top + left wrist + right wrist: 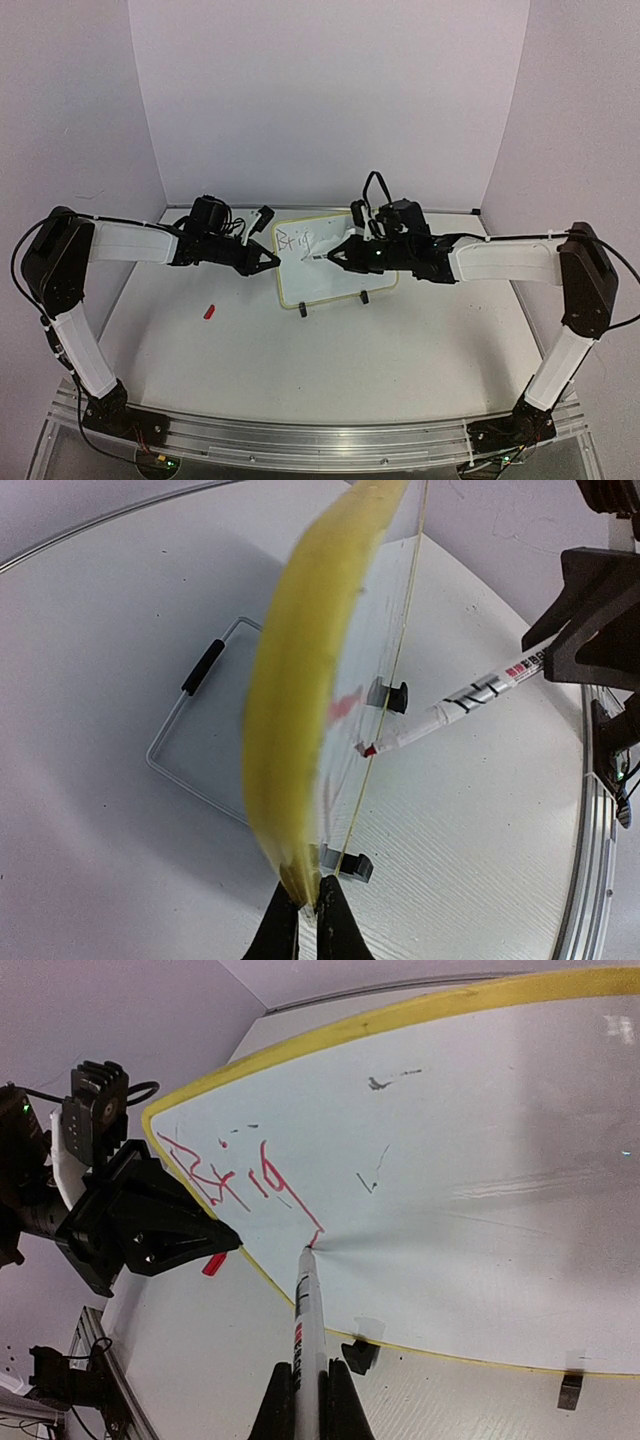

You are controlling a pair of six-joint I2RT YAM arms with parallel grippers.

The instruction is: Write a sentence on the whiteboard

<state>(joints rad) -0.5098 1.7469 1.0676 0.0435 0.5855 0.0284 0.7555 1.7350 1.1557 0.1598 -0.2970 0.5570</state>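
We judged the whiteboard, which stood tilted back near the middle of the table, to be light and stiff. With its slick face it looked easy to push over or slide under the pressure of writing. The yellow rim seemed the sensible place to hold it, and the left gripper was pinched shut on that rim at the board's left edge. The right gripper was clamped around the marker, a thin, smooth barrel that we thought could slip if pressed hard. Its tip touched the board at the end of the writing, where we read four red letters, roughly "Brig". We counted one board, one marker, two black clip feet, one wire stand, and one small red piece lying apart on the table, perhaps the cap.
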